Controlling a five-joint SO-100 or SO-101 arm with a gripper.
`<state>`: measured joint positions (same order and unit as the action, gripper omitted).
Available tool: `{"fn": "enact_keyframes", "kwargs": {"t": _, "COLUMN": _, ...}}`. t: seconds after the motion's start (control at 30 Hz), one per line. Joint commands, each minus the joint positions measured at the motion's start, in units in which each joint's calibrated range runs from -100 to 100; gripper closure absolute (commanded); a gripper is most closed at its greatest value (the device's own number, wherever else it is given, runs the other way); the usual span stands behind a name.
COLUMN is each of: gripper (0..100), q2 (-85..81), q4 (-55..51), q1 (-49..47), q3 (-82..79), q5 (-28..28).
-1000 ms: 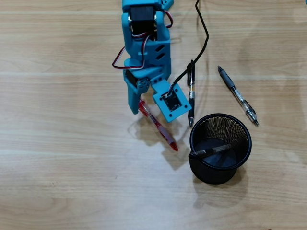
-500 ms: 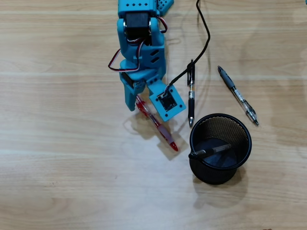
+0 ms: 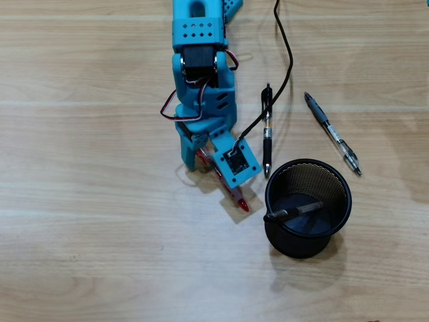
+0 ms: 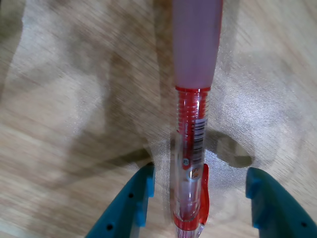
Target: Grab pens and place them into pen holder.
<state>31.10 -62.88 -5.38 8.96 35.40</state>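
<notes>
You're mid-grab on the red pen [image 4: 190, 163] lying flat on the tabletop [image 3: 100, 235], fingers [image 4: 198, 198] apart either side, so squeeze, lift, then swing to the holder [image 3: 308, 206].

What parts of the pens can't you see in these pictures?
- Red pen, overhead view: its upper end is hidden under the blue gripper.
- Red pen, wrist view: both ends are cut off by the picture's edges.
- Pen in the pen holder: its markings are too small to read.
- Grey pen and black pen: absent from the wrist view.
</notes>
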Motion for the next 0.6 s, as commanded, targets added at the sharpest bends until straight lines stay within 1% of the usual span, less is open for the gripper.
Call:
{"fn": "enact_keyframes", "kwargs": {"t": 0.0, "gripper": 86, "q2": 0.28, "q4": 0.61, "q1": -0.15, "q3": 0.27, "q5": 0.26}}
{"fn": "enact_keyframes", "kwargs": {"t": 0.13, "gripper": 98, "q2": 0.37, "q4": 0.61, "q1": 0.13, "q3": 0.00, "q5": 0.99}}
{"fn": "enact_keyframes", "kwargs": {"t": 0.57, "gripper": 98, "q2": -0.57, "q4": 0.06, "q1": 0.95, "q3": 0.09, "q5": 1.46}}
